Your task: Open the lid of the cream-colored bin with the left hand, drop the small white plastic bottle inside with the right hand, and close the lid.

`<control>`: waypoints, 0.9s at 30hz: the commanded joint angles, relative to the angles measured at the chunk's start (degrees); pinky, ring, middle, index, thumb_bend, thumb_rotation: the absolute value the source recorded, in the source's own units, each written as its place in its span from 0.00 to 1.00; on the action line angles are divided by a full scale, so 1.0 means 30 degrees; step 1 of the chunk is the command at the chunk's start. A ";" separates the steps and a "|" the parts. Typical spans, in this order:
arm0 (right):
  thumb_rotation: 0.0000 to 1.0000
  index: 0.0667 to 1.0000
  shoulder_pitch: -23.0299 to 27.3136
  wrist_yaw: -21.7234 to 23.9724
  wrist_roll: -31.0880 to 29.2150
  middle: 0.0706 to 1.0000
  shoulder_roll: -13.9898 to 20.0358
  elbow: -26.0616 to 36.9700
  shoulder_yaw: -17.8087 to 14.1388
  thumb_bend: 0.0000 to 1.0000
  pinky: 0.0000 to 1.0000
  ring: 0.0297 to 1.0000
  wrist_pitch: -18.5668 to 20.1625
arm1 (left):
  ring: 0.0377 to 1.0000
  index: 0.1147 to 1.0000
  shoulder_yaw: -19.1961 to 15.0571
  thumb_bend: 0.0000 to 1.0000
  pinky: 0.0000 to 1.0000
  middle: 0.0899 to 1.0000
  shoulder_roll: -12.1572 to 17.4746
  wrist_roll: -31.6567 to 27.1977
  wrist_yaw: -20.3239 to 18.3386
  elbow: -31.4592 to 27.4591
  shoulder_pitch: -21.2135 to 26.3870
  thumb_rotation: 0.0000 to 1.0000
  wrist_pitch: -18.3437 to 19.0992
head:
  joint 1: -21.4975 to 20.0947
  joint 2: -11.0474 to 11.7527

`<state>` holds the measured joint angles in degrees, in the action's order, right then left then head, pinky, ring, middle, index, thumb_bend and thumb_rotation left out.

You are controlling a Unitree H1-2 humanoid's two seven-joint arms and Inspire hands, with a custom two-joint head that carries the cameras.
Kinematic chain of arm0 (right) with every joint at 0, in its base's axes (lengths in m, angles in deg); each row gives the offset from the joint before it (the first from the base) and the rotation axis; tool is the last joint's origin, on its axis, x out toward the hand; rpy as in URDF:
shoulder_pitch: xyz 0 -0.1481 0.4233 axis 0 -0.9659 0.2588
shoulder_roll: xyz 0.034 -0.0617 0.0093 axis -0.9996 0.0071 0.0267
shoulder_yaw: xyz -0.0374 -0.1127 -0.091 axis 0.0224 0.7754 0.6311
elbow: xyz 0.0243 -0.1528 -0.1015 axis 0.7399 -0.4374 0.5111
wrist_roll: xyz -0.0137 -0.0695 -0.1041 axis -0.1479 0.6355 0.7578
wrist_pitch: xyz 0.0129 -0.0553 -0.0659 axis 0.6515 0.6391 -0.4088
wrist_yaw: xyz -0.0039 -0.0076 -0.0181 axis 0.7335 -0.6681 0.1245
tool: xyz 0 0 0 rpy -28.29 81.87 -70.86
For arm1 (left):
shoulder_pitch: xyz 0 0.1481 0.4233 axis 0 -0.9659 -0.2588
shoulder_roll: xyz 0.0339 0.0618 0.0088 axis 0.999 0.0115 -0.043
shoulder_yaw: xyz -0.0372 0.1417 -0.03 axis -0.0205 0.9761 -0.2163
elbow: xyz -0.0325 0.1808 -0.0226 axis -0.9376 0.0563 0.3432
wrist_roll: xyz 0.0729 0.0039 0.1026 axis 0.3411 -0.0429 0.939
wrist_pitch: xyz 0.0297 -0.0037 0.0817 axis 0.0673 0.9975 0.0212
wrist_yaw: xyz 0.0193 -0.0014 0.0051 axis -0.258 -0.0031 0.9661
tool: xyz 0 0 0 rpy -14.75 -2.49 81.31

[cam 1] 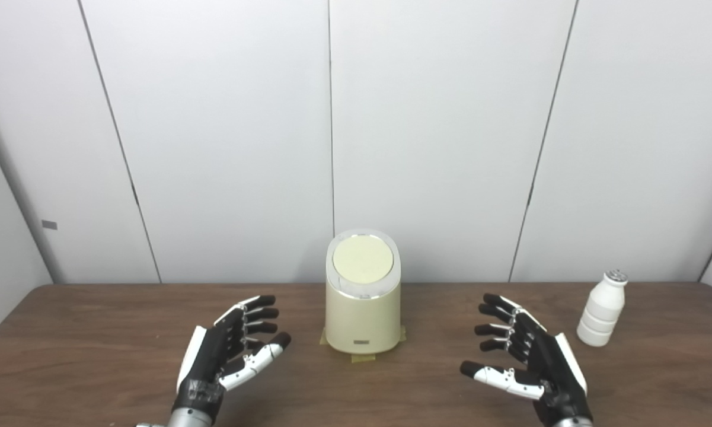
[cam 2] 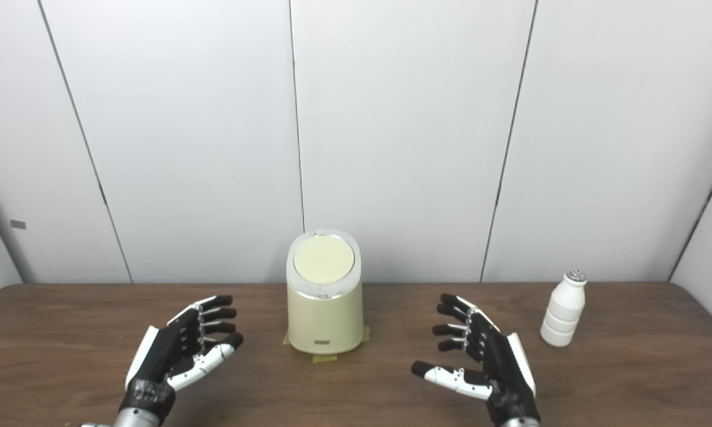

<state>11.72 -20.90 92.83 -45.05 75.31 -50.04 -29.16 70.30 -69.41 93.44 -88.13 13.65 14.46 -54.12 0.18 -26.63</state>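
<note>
cream bin point(cam 1: 363, 308) stands upright at the middle of the brown table point(cam 1: 95, 332), on tape marks point(cam 1: 361, 357), near the back wall. its round lid point(cam 1: 363, 259) is down and closed. white bottle point(cam 1: 602, 308) stands upright at the far right, well apart from the bin. left hand point(cam 1: 225, 350) rests left of the bin, fingers spread, holding nothing. right hand point(cam 1: 524, 356) lies between bin and bottle, fingers spread, empty, touching neither.

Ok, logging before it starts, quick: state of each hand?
Left hand: open, holding nothing.
Right hand: open, holding nothing.
</note>
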 commanded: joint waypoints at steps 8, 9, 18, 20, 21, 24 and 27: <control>0.15 0.77 0.0654 -0.0074 -0.0122 0.77 0.0045 0.0696 -0.0047 0.72 0.56 0.66 -0.0713 | 0.69 0.77 -0.0014 0.65 0.55 0.72 0.0215 -0.0145 -0.0075 -0.0295 0.0834 0.26 -0.0777 | 0.0025 -0.0007; 0.15 0.77 0.0652 -0.0072 -0.0136 0.77 0.0040 0.0705 -0.0052 0.72 0.56 0.66 -0.0697 | 0.68 0.77 -0.0008 0.65 0.55 0.72 0.0222 -0.0130 -0.0073 -0.0291 0.0838 0.27 -0.0786 | 0.0025 -0.0007; 0.14 0.77 0.0626 -0.0032 -0.0183 0.77 0.0021 0.0699 -0.0020 0.72 0.56 0.66 -0.0779 | 0.70 0.77 -0.0069 0.67 0.55 0.74 -0.0019 0.0195 0.0397 -0.0106 0.0887 0.29 -0.0910 | 0.0004 0.0016; 0.13 0.77 0.0602 -0.0016 -0.0213 0.77 0.0007 0.0747 -0.0014 0.72 0.56 0.66 -0.0774 | 0.73 0.78 -0.0039 0.69 0.58 0.79 -0.0386 0.1002 0.1237 0.0068 0.1020 0.34 -0.1320 | 0.0094 0.0087; 0.13 0.77 0.0594 -0.0011 -0.0211 0.77 0.0011 0.0748 -0.0007 0.72 0.56 0.66 -0.0790 | 0.76 0.81 -0.0026 0.69 0.63 0.83 -0.0513 0.1289 0.1540 0.0148 0.1077 0.38 -0.1484 | 0.0130 0.0133; 0.12 0.77 0.0616 -0.0070 -0.0188 0.77 0.0009 0.0663 -0.0036 0.71 0.56 0.66 -0.0799 | 0.86 0.89 -0.0115 0.73 0.76 0.91 -0.0817 0.1527 0.2201 0.0606 0.1582 0.45 -0.1841 | 0.0142 0.0204; 0.14 0.78 0.0647 -0.0039 -0.0291 0.78 0.0073 0.0329 -0.0095 0.71 0.57 0.67 -0.1034 | 0.89 0.93 -0.0031 0.77 0.81 0.92 -0.0596 0.1705 0.2141 0.1174 0.2480 0.47 -0.1717 | 0.0124 0.0279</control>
<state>11.73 -20.89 92.49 -45.16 75.11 -50.07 -29.39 70.22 -72.14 97.93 -82.36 17.67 17.59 -56.90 0.53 -25.75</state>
